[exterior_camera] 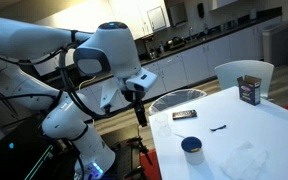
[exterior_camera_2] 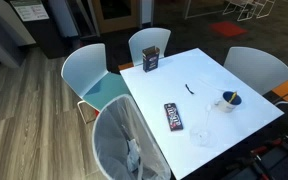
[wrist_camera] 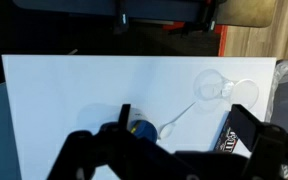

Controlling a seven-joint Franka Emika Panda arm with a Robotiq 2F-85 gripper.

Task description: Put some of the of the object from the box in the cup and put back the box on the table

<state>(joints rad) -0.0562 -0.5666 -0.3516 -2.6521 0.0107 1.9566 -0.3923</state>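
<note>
Hazards. Box lies flat on the table, near the edge on the bin's side. A careless approach could nudge it off the top and into the bin. Being low and flat, it likely offers little to pinch, so the fingers may scrape the tabletop or slip off. Cup is taller and bulkier than the box. Tipping too fast or off-centre would probably scatter the contents across the table. A clear item, of a kind that cannot be told, sits between box and cup and could be swept aside in transit. Container, brown and upright at a far corner, is well apart and must not be taken for the box.

Pose. Arm folded, elbow high, wrist turned down. Gripper hangs beside the table, near the bin rim, clear of everything. Jaws spread to full width with nothing between them. The wrist view looks over the tabletop, with the box at lower right and the cup partly hidden behind a finger.

Location. Box on the table, apart from the cup. Cup upright near another edge.
</note>
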